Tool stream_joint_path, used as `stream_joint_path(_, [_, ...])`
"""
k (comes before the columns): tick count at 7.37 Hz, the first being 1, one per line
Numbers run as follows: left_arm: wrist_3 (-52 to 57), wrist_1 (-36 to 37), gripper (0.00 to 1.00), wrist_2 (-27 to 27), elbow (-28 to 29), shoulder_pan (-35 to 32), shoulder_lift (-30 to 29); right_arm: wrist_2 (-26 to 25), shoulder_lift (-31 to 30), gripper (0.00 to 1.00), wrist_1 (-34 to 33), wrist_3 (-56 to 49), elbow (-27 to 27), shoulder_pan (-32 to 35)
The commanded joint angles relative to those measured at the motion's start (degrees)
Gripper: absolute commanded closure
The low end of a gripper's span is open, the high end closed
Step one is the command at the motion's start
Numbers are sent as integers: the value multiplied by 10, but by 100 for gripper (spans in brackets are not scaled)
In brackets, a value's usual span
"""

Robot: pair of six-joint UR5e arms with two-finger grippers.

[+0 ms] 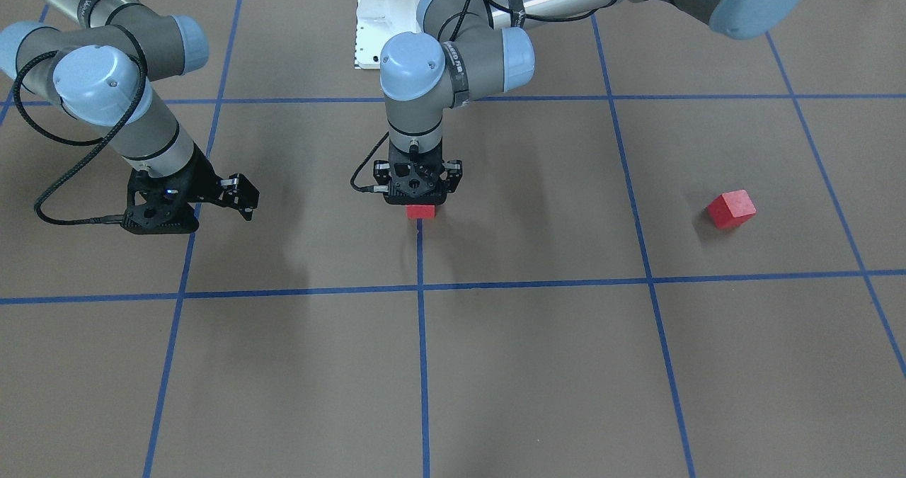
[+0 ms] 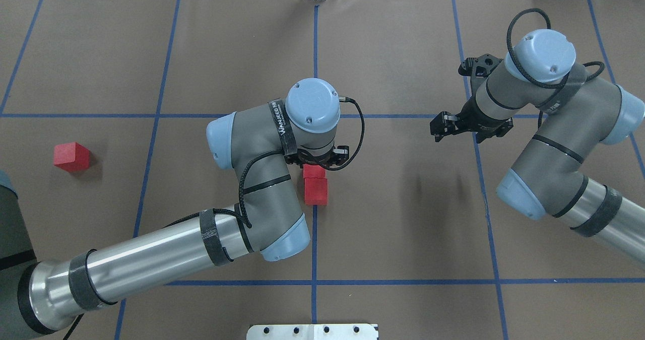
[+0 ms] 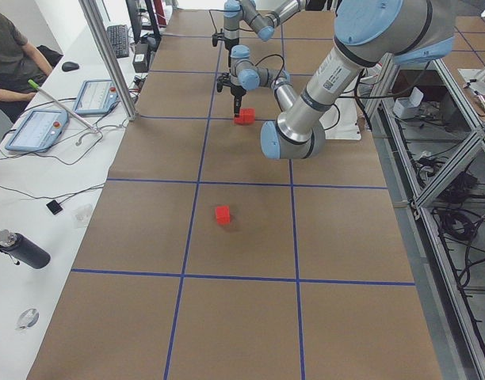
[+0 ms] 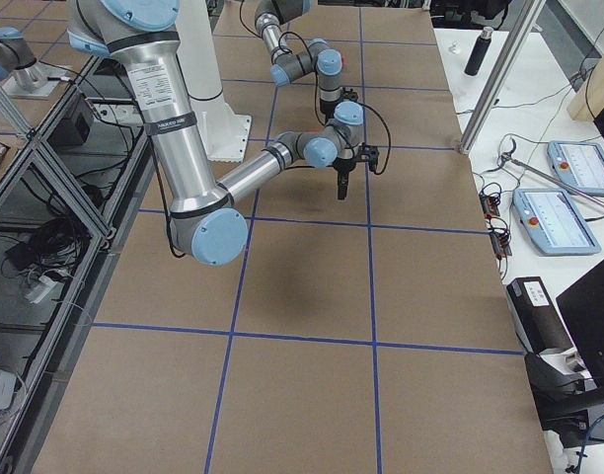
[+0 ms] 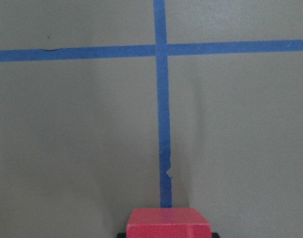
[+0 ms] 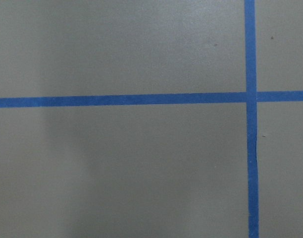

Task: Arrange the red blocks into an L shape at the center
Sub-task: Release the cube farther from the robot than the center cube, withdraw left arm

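Two red blocks lie end to end on the central blue line (image 2: 314, 239): one (image 2: 316, 191) lies free, the other (image 2: 314, 171) is partly under my left wrist. My left gripper (image 1: 420, 204) points straight down, and its jaws are opening just above that second block (image 1: 420, 212), which also fills the bottom of the left wrist view (image 5: 169, 224). The third red block (image 2: 72, 156) sits alone far to my left, and it also shows in the front view (image 1: 732, 209). My right gripper (image 2: 440, 127) is open and empty, hovering off to the right.
The white robot base plate (image 2: 312, 331) is at the near table edge. In the left side view a side bench holds tablets (image 3: 36, 129) and a dark bottle (image 3: 21, 248), with a metal post (image 3: 108, 55) beside it. The right wrist view shows only brown surface and tape lines (image 6: 250, 148).
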Motion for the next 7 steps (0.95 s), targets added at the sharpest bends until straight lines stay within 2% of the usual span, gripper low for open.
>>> stream_joint_path(1, [1,-1,4,0,-2,2,6,0,1,0,0,0,0,3])
stream_joint_path(2, [2,-1,4,0,-6,2,5,0,3,0,0,0,1,4])
stream_joint_path(3, [3,0,4,-1,-35,-1,6,1,2,0,0,0,2,7])
stream_joint_path(4, [5,9,4,-3,-89,-6,30,2,2,0,0,-1,4,11])
stream_joint_path(6, [42,9,4,-5,-224,-29,157,3,1,0,0,-1,5,19])
stream_joint_path(7, [76,9,4,-6,-271,-51,218,2,-1,0,0,-1,5,21])
